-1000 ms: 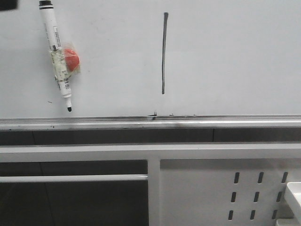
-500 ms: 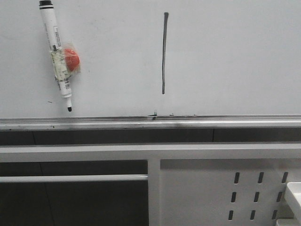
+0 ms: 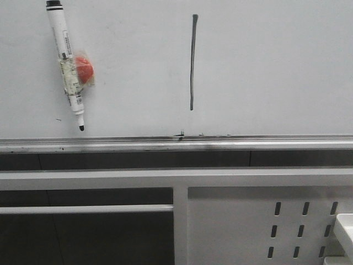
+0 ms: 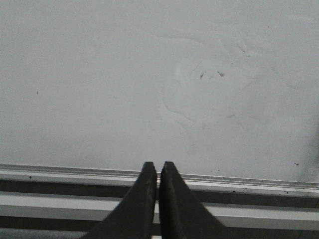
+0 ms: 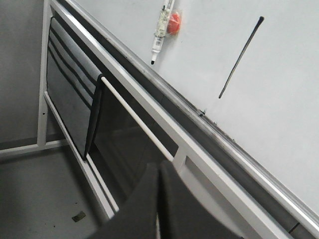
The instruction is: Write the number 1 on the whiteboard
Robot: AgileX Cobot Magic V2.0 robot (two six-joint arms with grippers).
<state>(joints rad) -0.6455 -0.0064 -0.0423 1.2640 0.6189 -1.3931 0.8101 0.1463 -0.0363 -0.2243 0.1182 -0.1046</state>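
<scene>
Dark number 1 (image 3: 192, 62) in front view, shut left claw (image 4: 158, 172) only wrist-side

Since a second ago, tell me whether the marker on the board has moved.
No. The marker hangs at the same spot and tilt, equally far left of the stroke, its tip the same height above the ledge.

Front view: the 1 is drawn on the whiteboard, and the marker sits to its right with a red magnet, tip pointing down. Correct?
Not quite. The marker sits to the left of the 1, not the right, as the front view shows. The rest holds: the stroke is on the whiteboard, and the marker hangs by a red magnet, tip down.
</scene>
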